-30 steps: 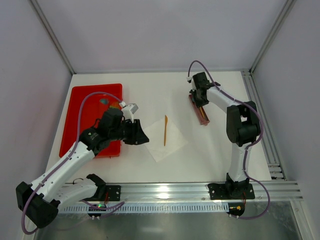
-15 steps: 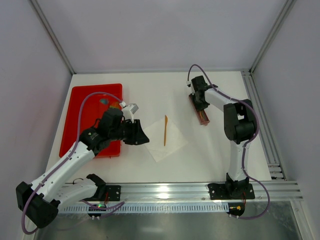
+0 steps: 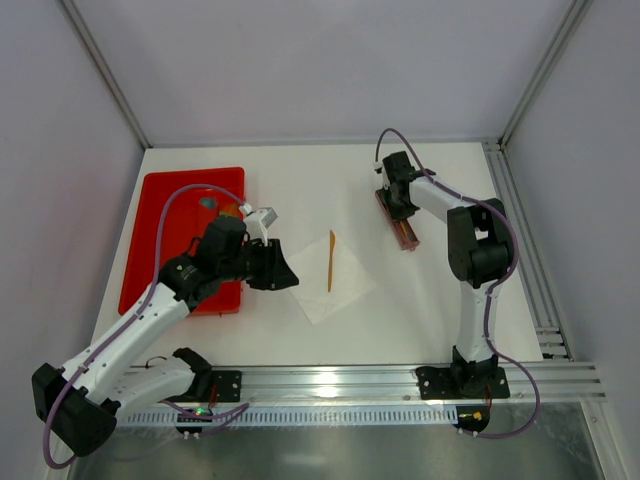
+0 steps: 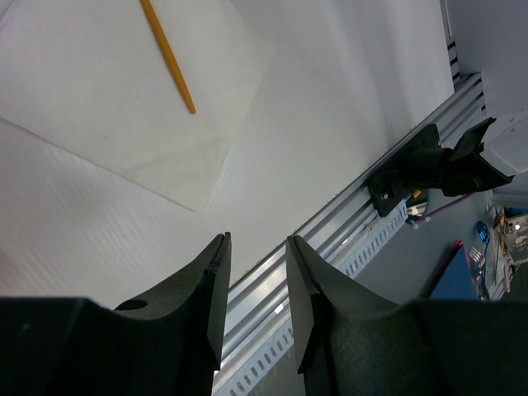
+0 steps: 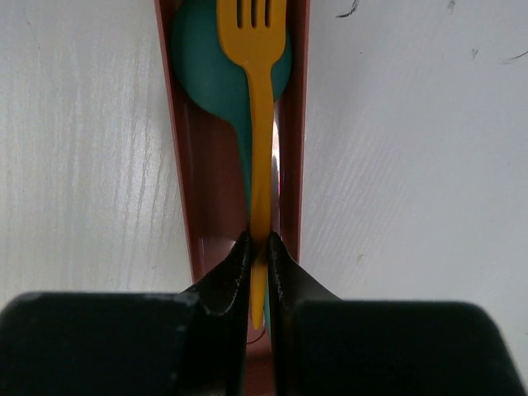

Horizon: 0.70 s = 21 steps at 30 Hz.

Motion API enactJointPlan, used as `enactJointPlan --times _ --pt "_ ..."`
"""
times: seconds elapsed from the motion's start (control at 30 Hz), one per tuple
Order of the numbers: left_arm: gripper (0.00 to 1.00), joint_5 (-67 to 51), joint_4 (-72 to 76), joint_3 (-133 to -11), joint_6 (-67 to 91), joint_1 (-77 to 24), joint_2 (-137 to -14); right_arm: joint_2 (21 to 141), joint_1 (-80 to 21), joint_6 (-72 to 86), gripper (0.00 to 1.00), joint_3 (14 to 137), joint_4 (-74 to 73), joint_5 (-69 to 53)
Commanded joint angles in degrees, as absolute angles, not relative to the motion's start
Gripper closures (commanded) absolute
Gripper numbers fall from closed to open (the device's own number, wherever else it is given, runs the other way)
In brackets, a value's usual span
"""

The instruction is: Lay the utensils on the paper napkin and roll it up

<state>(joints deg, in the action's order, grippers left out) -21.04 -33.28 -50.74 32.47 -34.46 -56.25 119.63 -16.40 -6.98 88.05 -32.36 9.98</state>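
Right wrist view, right tool [image 5: 256, 241] pinching orange fork [image 5: 261, 140], left tool [image 4: 257, 243] parted

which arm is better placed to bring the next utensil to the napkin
Right. Its fingers grip the orange fork in the holder; the left fingers hang empty beside the napkin.

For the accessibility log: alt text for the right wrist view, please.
The right gripper pinches the handle of an orange fork lying over a teal spoon in a narrow reddish tray on a white table.
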Motion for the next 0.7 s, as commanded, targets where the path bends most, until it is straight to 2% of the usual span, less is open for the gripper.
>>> enactJointPlan --times 0.0,0.5,0.6,0.67 --pt "0.63 -22.59 -31.99 -51.86 31.55 -34.19 -55.81 117.07 -16.52 -7.21 0.94 87.28 -32.25 10.90" --pt "0.63 -22.68 -31.64 -52.21 31.90 -34.28 -55.90 109.78 -16.87 -6.60 0.96 88.24 -36.91 11.34" --pt "0.63 -22.33 -31.55 -52.47 32.17 -34.28 -55.72 108.46 -18.01 -1.25 0.96 88.86 -39.28 9.67" --pt "0.63 -21.97 -31.64 -52.99 32.25 -34.28 -55.64 106.35 -19.94 7.87 0.96 88.07 -39.99 12.02"
